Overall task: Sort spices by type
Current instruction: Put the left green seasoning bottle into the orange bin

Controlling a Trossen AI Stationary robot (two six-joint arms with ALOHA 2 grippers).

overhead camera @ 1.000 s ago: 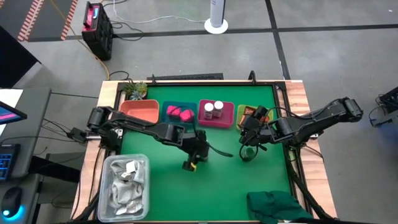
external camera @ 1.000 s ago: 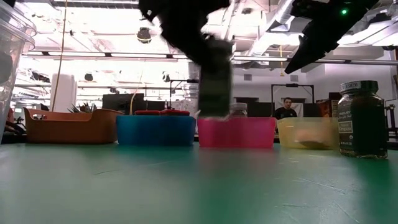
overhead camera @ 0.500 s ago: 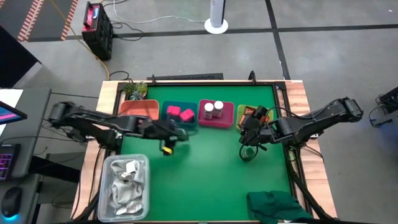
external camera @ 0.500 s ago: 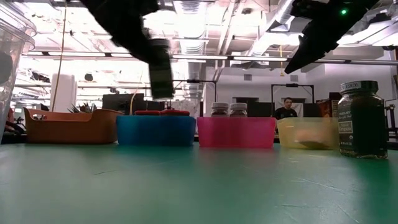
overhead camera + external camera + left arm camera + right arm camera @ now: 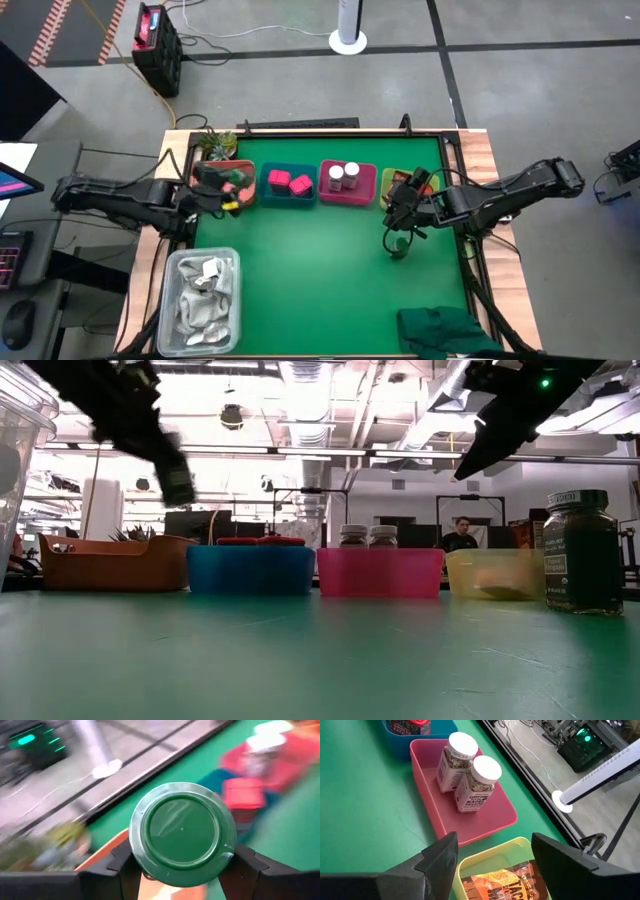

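Green surface (image 5: 320,270) carries four sorting bins, and the left claw (image 5: 222,187) is clamped on a green-lidded jar (image 5: 182,833) over the orange bin (image 5: 224,178), apparently for dropping, while the right claw (image 5: 403,203), fingers spread and empty, hovers near another jar (image 5: 398,246).

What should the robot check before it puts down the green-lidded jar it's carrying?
1. Left pincer grips the green-lidded jar: ok, the jar sits clamped between both fingers.
2. Jar is over the orange bin: ok, the high view shows the pincer above it.
3. Room inside the orange bin: cannot tell, the arm hides much of it.
4. Other bins already sorted: ok, pink blocks in the blue bin, white-capped jars in the pink bin, foil packet in the yellow bin.
5. Right pincer out of the way: ok, open, far across the table near the second dark jar.
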